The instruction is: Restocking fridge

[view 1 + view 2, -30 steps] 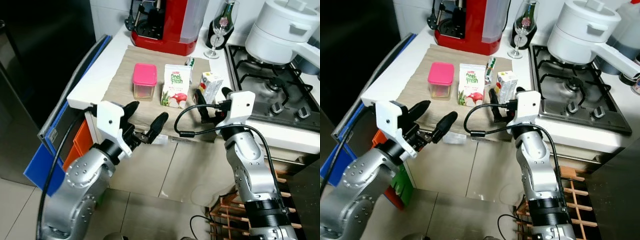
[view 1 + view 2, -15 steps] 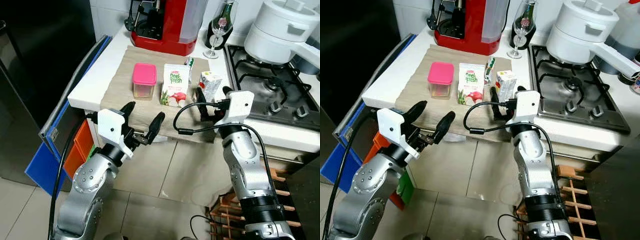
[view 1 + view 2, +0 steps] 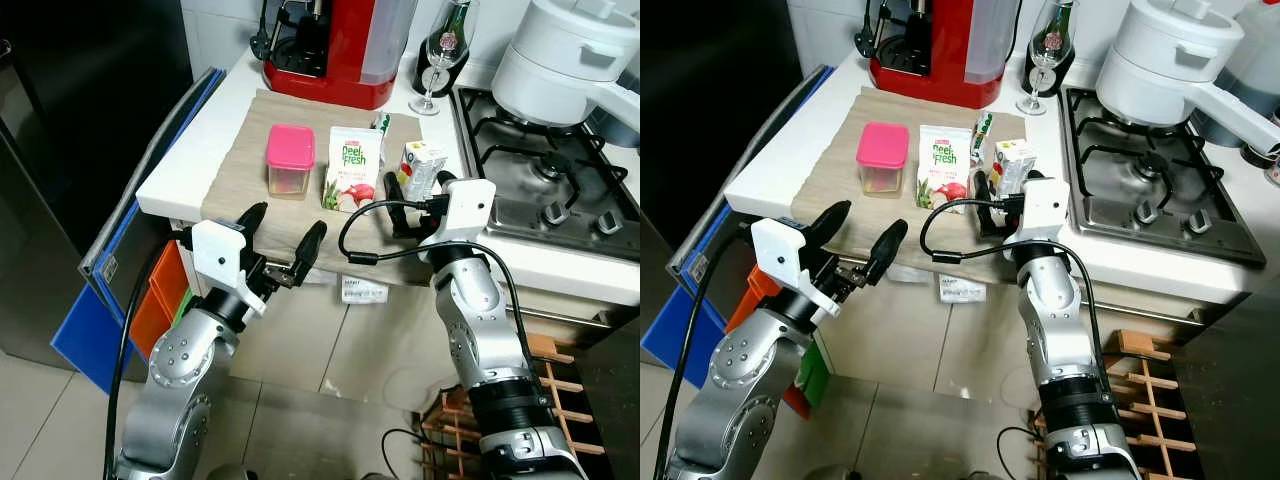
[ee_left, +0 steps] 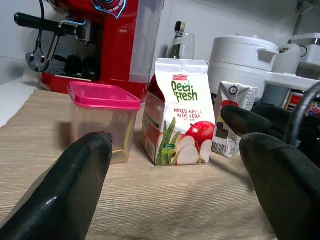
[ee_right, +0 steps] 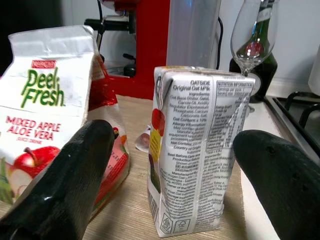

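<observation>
Left eye view: the right gripper [image 3: 415, 190], fingers wide, stood centre-right of frame at the small carton [image 3: 421, 170] on the mat [image 3: 240, 170]; the left gripper [image 3: 282, 232], also wide and empty, hung lower left by the counter edge. Right wrist view: the carton sat mid-frame between the fingers [image 5: 75, 170], just beside the juice carton [image 5: 55, 100]. A good grasp probably needed the fingers to advance level, clear the juice carton, then close on the flat sides
</observation>
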